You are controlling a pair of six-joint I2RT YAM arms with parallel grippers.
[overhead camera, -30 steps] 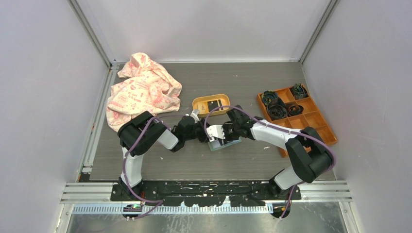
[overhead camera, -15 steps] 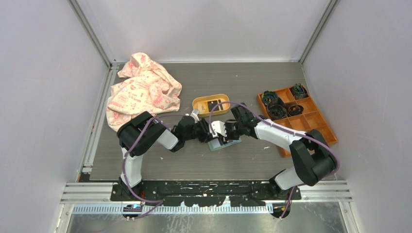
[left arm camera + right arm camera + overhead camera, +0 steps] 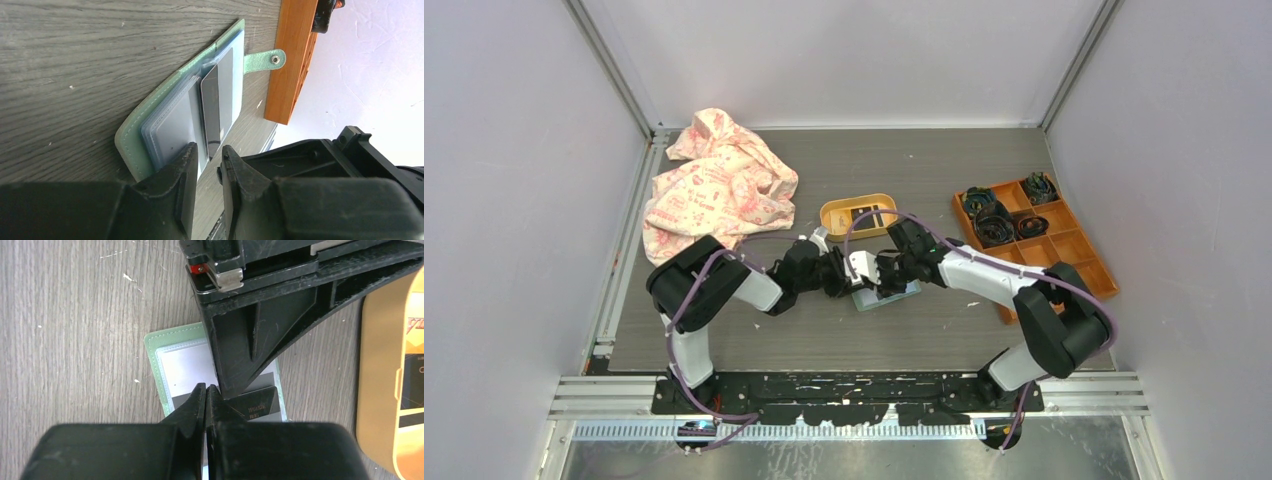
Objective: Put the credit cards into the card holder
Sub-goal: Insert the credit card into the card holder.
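The sage-green card holder (image 3: 896, 296) lies open on the table between both grippers. In the left wrist view its greyish slots (image 3: 172, 120) face up, its snap tab (image 3: 265, 59) sticks out, and a black credit card (image 3: 214, 110) sits partly in a slot. The same card shows in the right wrist view (image 3: 257, 404). My left gripper (image 3: 208, 156) is over the holder's near edge with a narrow gap and the black card's edge between the fingers. My right gripper (image 3: 206, 389) is shut with its tips on the holder's slots (image 3: 182, 365), beside the left finger (image 3: 245, 340). More black cards (image 3: 864, 216) lie in the yellow tray.
The yellow-orange oval tray (image 3: 829, 214) stands just behind the holder and also shows in the right wrist view (image 3: 377, 390). An orange compartment box (image 3: 1064, 250) with dark items is at the right. A crumpled pink-patterned cloth (image 3: 719, 185) lies at the back left.
Both grippers stay over the card holder with only small shifts. The left arm's elbow has swung out to the left. The right wrist moved back a little, then returned.
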